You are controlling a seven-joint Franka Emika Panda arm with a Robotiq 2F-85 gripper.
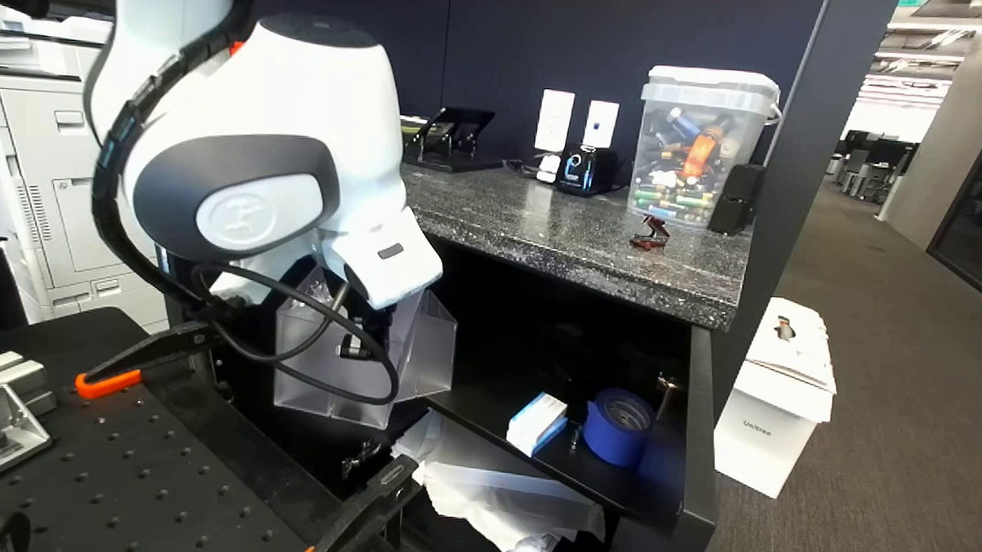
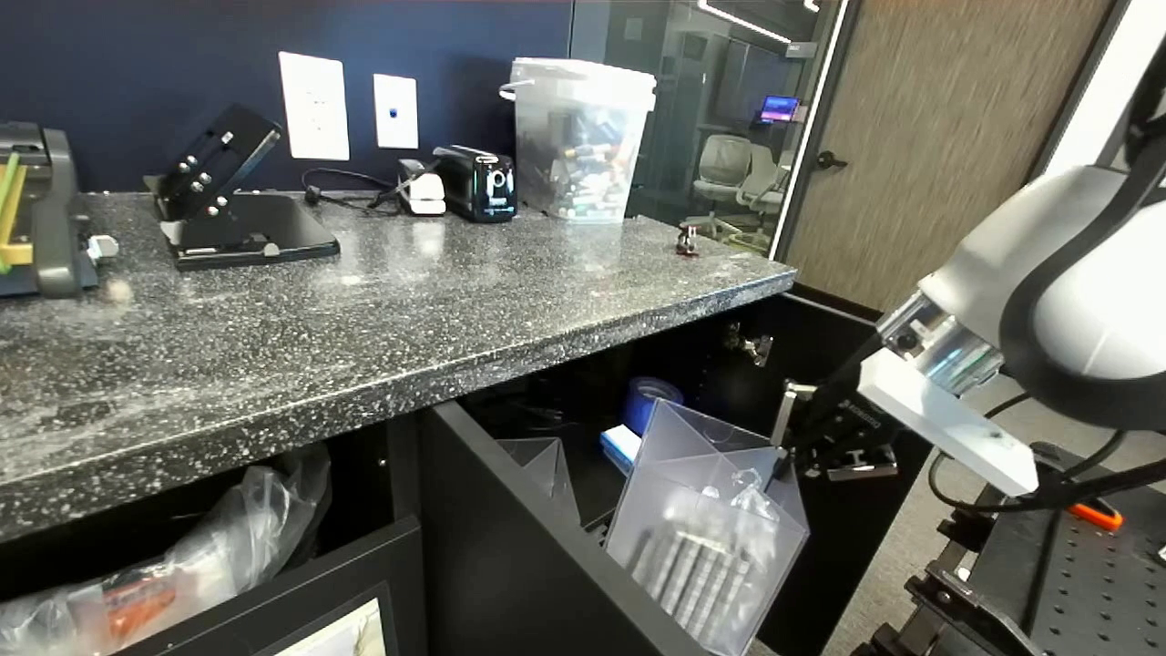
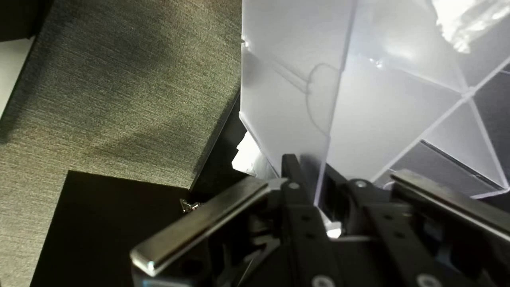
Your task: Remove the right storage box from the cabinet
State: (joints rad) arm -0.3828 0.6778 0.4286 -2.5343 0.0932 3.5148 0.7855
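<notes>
While a carton (image 1: 772, 412) reads "Unitree", the end effector (image 3: 312, 167) pinches the right storage box (image 2: 701, 533) by one wall.

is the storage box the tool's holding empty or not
Not empty: crumpled plastic shows inside the storage box in an exterior view.

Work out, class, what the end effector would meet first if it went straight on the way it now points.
Most likely the right storage box: its wall stands between the jaws of the end effector, which look shut on it, so it comes first. What lies beyond, and how near, is unclear.
</notes>
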